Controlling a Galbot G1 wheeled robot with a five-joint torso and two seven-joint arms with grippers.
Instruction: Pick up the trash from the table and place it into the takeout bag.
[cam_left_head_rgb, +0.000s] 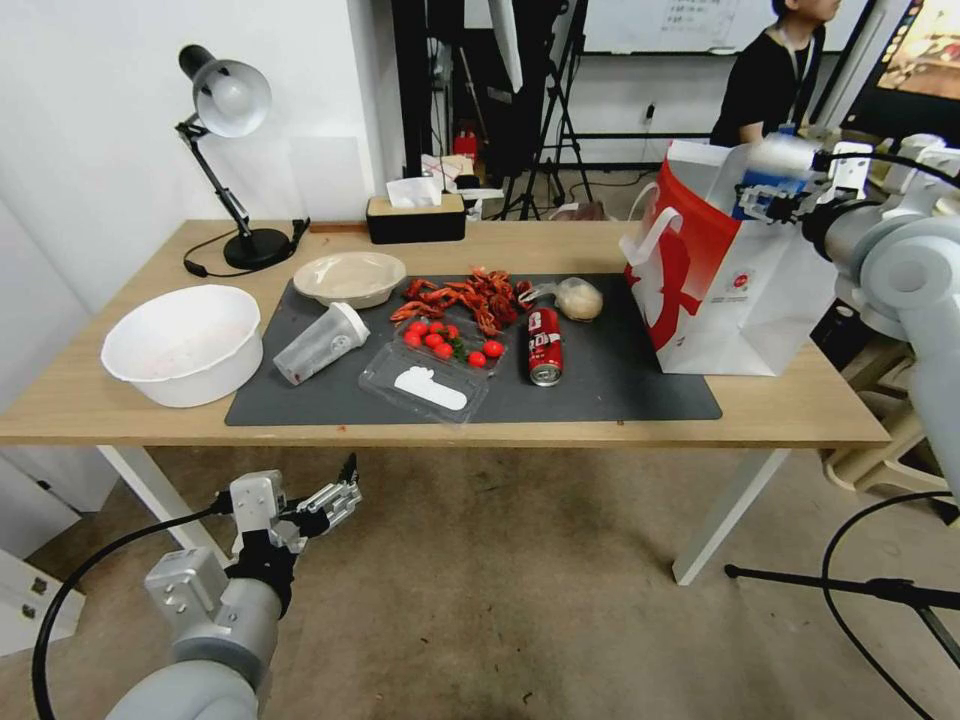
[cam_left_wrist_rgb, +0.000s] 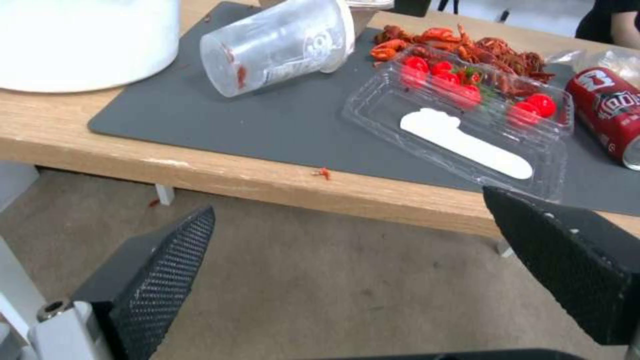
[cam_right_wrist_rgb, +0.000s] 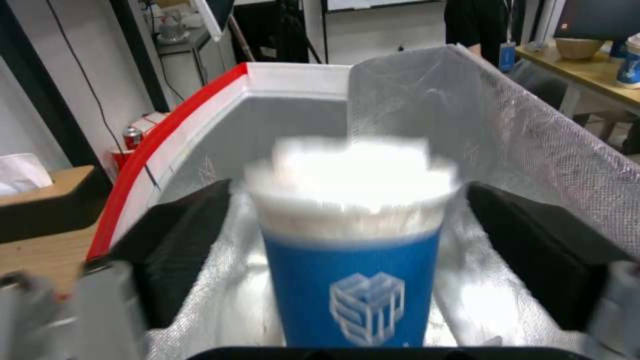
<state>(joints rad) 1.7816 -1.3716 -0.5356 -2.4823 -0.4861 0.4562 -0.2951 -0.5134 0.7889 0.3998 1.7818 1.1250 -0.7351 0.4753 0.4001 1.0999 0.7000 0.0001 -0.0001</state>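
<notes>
My right gripper (cam_left_head_rgb: 775, 195) hangs over the mouth of the white and red takeout bag (cam_left_head_rgb: 740, 300) at the table's right end. In the right wrist view its fingers stand open, with a blurred white-lidded blue paper cup (cam_right_wrist_rgb: 353, 270) between them, apart from the pads, above the bag's silver lining (cam_right_wrist_rgb: 520, 150). On the dark mat (cam_left_head_rgb: 640, 380) lie a red soda can (cam_left_head_rgb: 544, 345), a tipped clear plastic cup (cam_left_head_rgb: 320, 343), a beige bowl (cam_left_head_rgb: 349, 277) and a clear bag with a beige lump (cam_left_head_rgb: 577, 298). My left gripper (cam_left_head_rgb: 335, 500) is open, below the table's front edge (cam_left_wrist_rgb: 267, 180).
Crayfish shells (cam_left_head_rgb: 465, 297) and a clear clamshell with cherry tomatoes (cam_left_head_rgb: 430, 370) also lie on the mat. A large white bowl (cam_left_head_rgb: 183, 343) sits at the table's left, with a desk lamp (cam_left_head_rgb: 228, 100) and tissue box (cam_left_head_rgb: 415, 215) at the back. A stand's legs (cam_left_head_rgb: 850, 585) cross the floor on the right.
</notes>
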